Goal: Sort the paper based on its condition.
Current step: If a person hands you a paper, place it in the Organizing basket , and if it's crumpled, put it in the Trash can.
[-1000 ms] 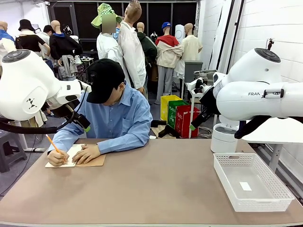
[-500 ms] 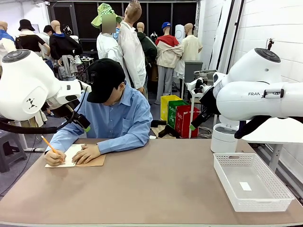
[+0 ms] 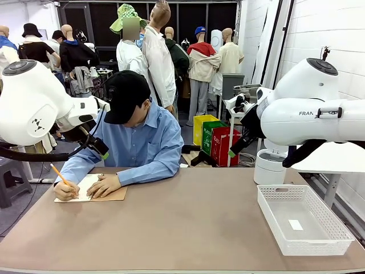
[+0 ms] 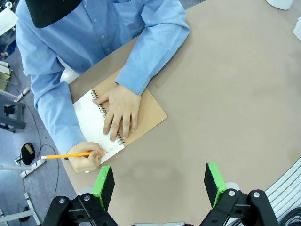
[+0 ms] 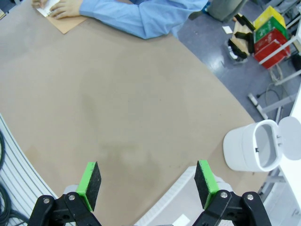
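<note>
Front level; wrists overhead; shared table (image 3: 188,222)

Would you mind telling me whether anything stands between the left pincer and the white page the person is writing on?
No. The person's flat hand lies on the page across the spiral of the notebook, and the other hand holds a pencil at its edge. The left pincer hangs open above the table.

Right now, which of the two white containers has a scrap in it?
The low mesh basket on the table: a small white scrap lies on its floor. The other is a round bin on the table near its back edge.
</note>
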`<state>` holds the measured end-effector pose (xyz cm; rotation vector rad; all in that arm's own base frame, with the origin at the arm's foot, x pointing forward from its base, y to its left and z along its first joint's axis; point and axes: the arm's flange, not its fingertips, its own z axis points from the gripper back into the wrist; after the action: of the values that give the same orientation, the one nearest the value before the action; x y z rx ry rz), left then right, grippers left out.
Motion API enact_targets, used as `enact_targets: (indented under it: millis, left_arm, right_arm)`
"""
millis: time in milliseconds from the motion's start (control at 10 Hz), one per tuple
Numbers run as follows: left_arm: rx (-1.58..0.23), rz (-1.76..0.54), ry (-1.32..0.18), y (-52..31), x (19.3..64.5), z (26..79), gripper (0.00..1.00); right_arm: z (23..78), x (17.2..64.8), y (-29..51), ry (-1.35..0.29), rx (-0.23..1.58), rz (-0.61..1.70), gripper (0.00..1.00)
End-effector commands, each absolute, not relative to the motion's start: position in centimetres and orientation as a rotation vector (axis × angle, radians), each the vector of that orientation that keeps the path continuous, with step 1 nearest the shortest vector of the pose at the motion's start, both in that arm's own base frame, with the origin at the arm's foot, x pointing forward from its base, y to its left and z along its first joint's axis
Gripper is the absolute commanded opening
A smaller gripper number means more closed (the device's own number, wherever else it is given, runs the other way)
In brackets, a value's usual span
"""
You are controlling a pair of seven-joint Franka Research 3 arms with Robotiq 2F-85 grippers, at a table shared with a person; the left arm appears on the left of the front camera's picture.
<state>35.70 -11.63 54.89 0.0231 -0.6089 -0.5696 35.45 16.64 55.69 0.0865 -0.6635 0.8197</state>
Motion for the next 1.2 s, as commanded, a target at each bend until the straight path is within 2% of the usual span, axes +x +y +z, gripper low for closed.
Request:
enact_targets:
  millis: [0,1100]
  left_arm:
    - [0.019,-0.569,-0.609,-11.59,35.70,54.91,1.00]
    - [0.019,-0.569,-0.609,-11.59,35.70,54.91,1.00]
  right_arm:
    - [55.61,35.49,16.64,-0.662,0.086,0.820,1.00]
    - [55.61,35.49,16.64,-0.662,0.086,0.820,1.00]
